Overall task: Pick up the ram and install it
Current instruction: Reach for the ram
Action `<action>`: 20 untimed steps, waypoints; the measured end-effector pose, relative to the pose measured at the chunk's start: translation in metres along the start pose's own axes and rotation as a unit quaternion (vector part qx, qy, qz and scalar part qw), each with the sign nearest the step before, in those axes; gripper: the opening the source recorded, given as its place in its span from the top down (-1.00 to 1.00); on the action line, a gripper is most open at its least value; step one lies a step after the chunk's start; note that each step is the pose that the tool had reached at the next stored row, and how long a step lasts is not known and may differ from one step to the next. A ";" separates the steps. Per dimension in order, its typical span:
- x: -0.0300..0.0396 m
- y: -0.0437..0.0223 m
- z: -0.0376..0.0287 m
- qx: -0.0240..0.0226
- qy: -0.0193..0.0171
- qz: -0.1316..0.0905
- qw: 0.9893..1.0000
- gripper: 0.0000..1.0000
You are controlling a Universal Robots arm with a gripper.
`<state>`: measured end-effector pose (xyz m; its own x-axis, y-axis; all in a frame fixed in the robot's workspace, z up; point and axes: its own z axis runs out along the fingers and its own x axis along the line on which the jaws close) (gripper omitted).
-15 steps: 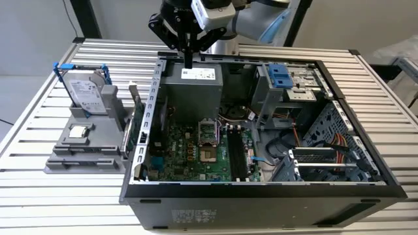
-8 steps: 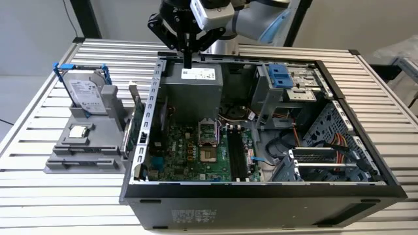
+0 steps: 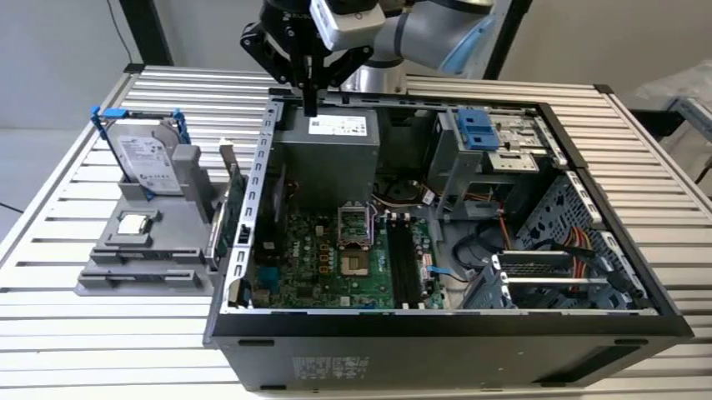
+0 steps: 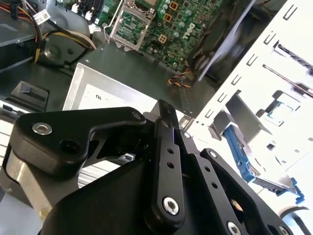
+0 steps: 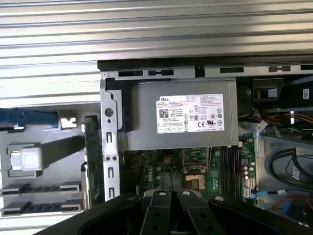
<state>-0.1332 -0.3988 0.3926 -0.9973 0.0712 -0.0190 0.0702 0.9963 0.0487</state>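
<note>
Hovering above the power supply point(image 3: 333, 137) at the far edge of the case point(image 3: 445, 323), the gripper point(image 3: 312, 107) had its fingers pinched together on nothing, while the ram point(image 3: 222, 223) sat on edge in the grey holder point(image 3: 139, 279) just beside the case, on the exterior view's left

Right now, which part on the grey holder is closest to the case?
The green expansion card, on edge beside the case wall; hard drive and chip sit farther away.

An open computer case point(image 3: 445, 323) on a slatted table point(image 3: 100, 350) shows its power supply point(image 3: 328, 148) and motherboard point(image 3: 317, 262). Beside it, a grey stand point(image 3: 145, 271) holds a hard drive point(image 3: 145, 158) and chip point(image 3: 135, 223).
</note>
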 end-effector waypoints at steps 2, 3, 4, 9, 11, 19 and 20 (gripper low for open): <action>0.0028 -0.0002 -0.0001 0.000 0.000 0.000 1.000 1.00; 0.0043 -0.0003 -0.0001 0.000 0.000 0.000 1.000 1.00; 0.0058 -0.0004 -0.0001 0.000 0.000 0.000 1.000 1.00; 0.0130 -0.0009 -0.0002 0.000 0.000 0.000 1.000 1.00; 0.0162 -0.0011 -0.0004 0.000 0.000 0.000 1.000 1.00; 0.0306 -0.0022 -0.0007 0.000 0.000 0.000 1.000 1.00; 0.0326 -0.0023 -0.0007 0.000 0.000 0.000 1.000 1.00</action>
<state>-0.1658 -0.3988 0.3926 -0.9973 0.0712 -0.0190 0.0702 0.9963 0.0488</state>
